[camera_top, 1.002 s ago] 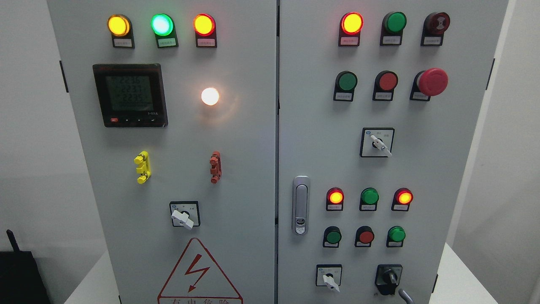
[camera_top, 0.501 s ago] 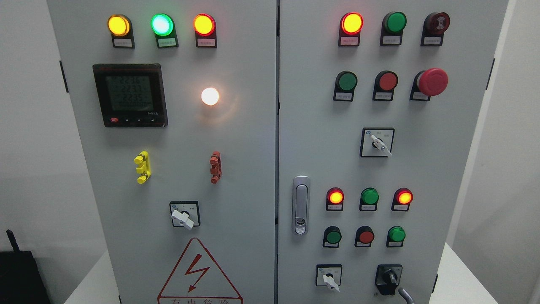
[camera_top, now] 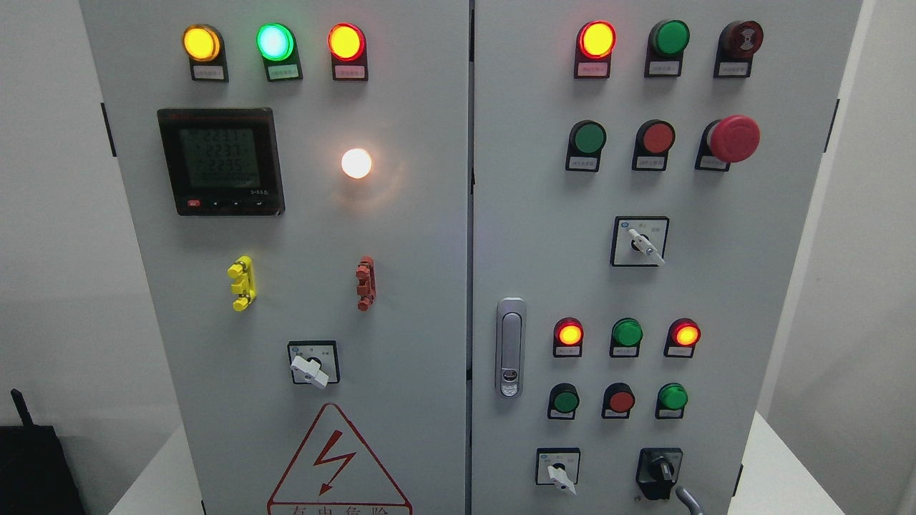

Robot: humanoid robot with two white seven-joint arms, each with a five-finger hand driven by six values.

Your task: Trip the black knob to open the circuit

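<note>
A: So, has anything changed in the head view?
B: Nothing; only a grey tool tip shows, so fingers' state is unknown. Black knob (camera_top: 659,471) sits untouched, low on the cabinet's right door (camera_top: 751,286). Task not begun.

overall: bright, even, soft indoor light on grey cabinet (camera_top: 401,286)
glare: white lamp (camera_top: 356,163) blown out, warm halo spilling on the door toward 4 o'clock
lit lamps: amber lamp (camera_top: 201,43), green lamp (camera_top: 275,41) saturated, red glow ringing the red lamp (camera_top: 596,38)
shadows: faint, short, under buttons and switches
focus: sharp; meter display (camera_top: 219,159) digits smeared, labels unreadable
edges: cabinet sides converge toward 6 o'clock
</note>
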